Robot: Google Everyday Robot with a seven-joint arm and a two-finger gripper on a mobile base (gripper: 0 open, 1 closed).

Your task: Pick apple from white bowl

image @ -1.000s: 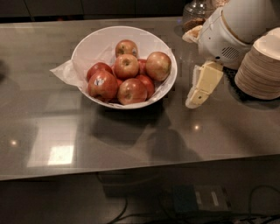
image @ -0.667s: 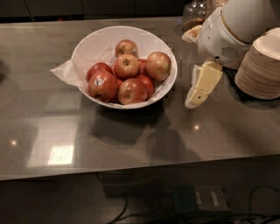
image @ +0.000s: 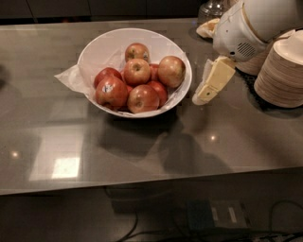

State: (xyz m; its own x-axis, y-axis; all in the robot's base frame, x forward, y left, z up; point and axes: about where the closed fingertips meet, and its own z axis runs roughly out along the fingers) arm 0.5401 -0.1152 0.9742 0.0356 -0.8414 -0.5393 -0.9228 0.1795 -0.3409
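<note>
The white bowl [image: 93,46] with a crumpled paper liner [image: 71,78] stands on the grey counter, left of centre. It holds several apples. The pale golden-tan apple [image: 171,71] lies at the bowl's right side, against the rim. A dark red apple with a sticker [image: 111,91] lies at the front left. My gripper [image: 202,96] hangs just outside the bowl's right rim. It points down and left, well above the counter and apart from the apple. The white arm [image: 246,28] rises above it to the right.
Stacks of beige disposable bowls [image: 283,71] stand at the right, behind the arm. A glass jar [image: 212,8] and a pale object [image: 207,28] sit at the back. The counter's front edge [image: 142,185] runs below, with cables on the floor.
My gripper has shifted slightly left and up, closer to the bowl's right rim. The bowl and apples have not moved.
</note>
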